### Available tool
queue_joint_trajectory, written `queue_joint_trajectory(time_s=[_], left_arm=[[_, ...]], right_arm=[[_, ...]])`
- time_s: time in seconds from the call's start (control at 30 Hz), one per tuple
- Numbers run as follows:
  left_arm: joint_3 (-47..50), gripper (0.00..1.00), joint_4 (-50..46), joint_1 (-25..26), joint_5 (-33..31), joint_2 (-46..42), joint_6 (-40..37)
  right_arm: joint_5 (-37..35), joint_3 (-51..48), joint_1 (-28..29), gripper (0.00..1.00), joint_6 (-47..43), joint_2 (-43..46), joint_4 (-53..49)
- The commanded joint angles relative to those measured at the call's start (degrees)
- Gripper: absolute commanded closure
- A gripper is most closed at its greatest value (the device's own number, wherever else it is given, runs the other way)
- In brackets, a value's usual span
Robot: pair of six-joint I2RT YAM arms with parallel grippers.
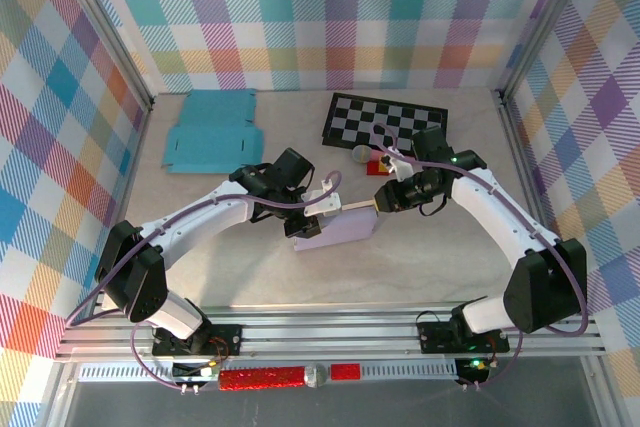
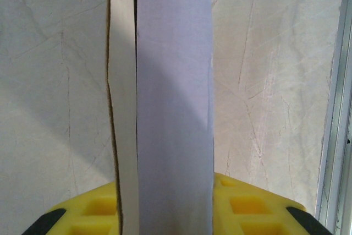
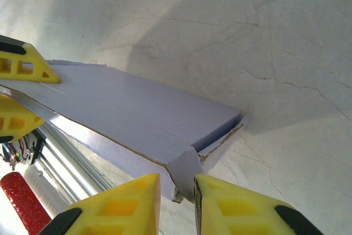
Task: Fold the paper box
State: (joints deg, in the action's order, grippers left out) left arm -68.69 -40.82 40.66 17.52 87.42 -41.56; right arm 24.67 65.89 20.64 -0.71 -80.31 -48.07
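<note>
The lavender paper box [image 1: 338, 231] sits mid-table between the arms. The left gripper [image 1: 316, 211] is clamped on its left wall, and the right gripper [image 1: 379, 201] is closing on a small flap at its right end. Farther back on the pale table [image 1: 430, 267] lie a flat blue cardboard sheet [image 1: 212, 130] and a checkerboard [image 1: 388, 119], with plaid walls [image 1: 330, 7] behind.

Paper box [image 1: 340, 230]: pale lavender, brown raw edges.
Flat carton [image 1: 212, 130], far-left table corner: teal.
Board [image 1: 385, 119], far edge: black-and-white checks.
Table [image 1: 420, 267]: cream, marble-veined.
Walls [image 1: 330, 7]: pastel plaid.
Arms [image 1: 200, 220]: white, black joints.
</note>
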Motion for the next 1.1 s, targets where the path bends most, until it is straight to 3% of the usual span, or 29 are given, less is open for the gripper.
queue_joint_trajectory(time_s=[0.0,0.67,1.07], left_arm=[[-0.18,0.74,-0.67,-0.77,1.82,0.39,-0.06],[-0.55,0.74,-0.40,-0.77,1.91,0.91,0.65],[-1.40,0.75,0.92,-1.11,1.81,2.30,3.85]], right_arm=[[-2.04,1.34,0.59,0.78,-0.84,-0.18,-1.92],[-11.17,3.94,3.92,0.96,1.47,-1.34,-3.08],[-13.94,4.34,5.11,1.00,13.11,-0.62,-3.34]])
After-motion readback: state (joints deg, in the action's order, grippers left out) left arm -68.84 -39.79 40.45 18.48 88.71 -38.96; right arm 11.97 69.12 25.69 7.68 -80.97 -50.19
